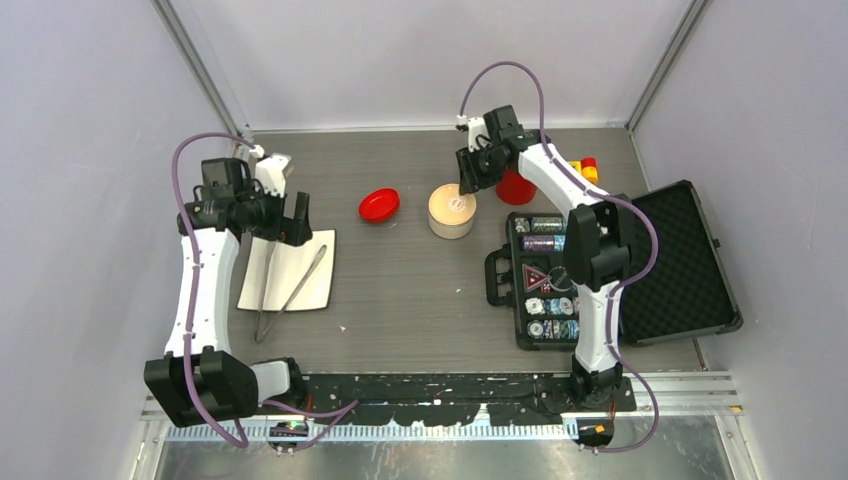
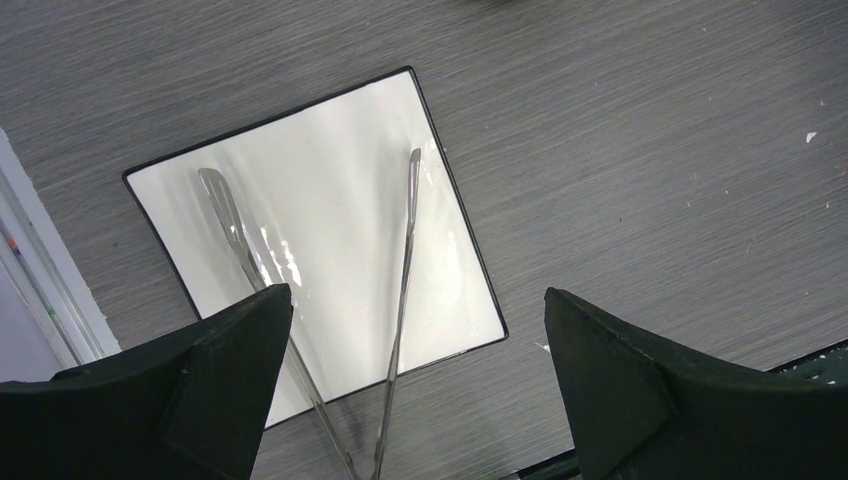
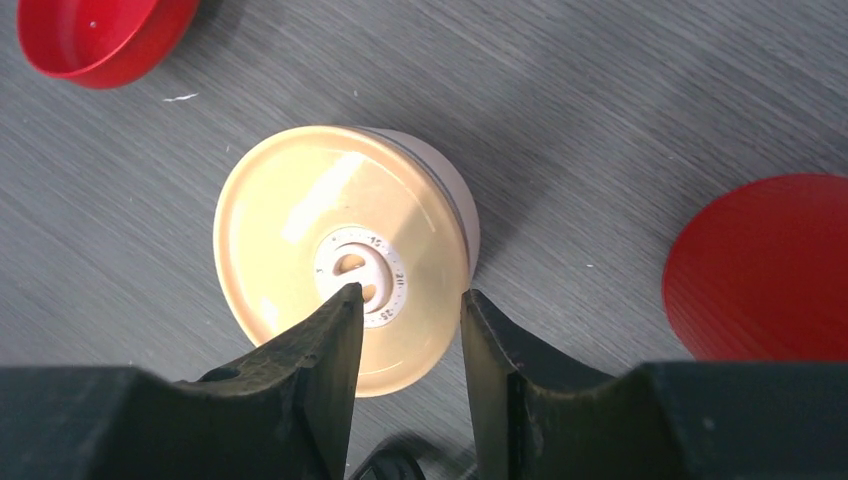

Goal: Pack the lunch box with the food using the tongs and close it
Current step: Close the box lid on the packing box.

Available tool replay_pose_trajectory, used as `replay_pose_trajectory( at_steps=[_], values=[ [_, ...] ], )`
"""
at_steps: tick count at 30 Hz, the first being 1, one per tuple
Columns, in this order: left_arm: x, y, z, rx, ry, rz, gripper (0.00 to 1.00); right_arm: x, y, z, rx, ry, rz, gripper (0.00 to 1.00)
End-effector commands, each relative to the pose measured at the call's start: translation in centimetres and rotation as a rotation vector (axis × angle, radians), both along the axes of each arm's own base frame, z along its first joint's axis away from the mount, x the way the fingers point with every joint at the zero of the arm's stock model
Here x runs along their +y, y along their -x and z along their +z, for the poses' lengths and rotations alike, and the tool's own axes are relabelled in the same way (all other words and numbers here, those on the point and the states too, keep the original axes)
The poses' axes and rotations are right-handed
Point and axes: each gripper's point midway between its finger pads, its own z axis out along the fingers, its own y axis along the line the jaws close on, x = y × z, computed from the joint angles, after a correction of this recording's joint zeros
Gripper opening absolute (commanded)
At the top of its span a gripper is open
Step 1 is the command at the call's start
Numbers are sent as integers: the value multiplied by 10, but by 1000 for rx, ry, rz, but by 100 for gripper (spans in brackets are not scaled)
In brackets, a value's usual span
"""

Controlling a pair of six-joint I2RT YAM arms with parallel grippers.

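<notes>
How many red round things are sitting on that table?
2: one red bowl left of the tan-lidded tin, one red round piece right of it, partly hidden in the top view. A small red-and-yellow item farther right is unclear.

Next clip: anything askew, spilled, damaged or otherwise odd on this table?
Nothing spilled or damaged. The long silver tongs lie splayed on the white square plate, their joined end hanging off its edge onto the grey table. The tan round lid sits flat on the round tin. A few pale specks dot the tabletop.
</notes>
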Motion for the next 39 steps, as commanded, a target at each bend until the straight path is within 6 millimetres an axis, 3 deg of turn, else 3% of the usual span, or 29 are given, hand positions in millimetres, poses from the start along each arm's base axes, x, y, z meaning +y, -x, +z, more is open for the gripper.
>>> replay_pose_trajectory(
  at_steps=[1,9,19,34,39],
  values=[
    [-4,-14,20,-74,5,-22,100,12,5,37,-85,-21,73,47],
    [-4,-15,16,-61,3,-23,100,23,10,12,-59,19,105,50],
    [-1,-17,13,-55,-17,-20,100,18,20,-26,19,87,113,64],
    [-2,-18,10,-47,-30,-29,100,14,50,-71,196,102,136,65],
    [-3,-18,9,-45,-33,-35,100,15,53,-71,212,96,138,63]
  ],
)
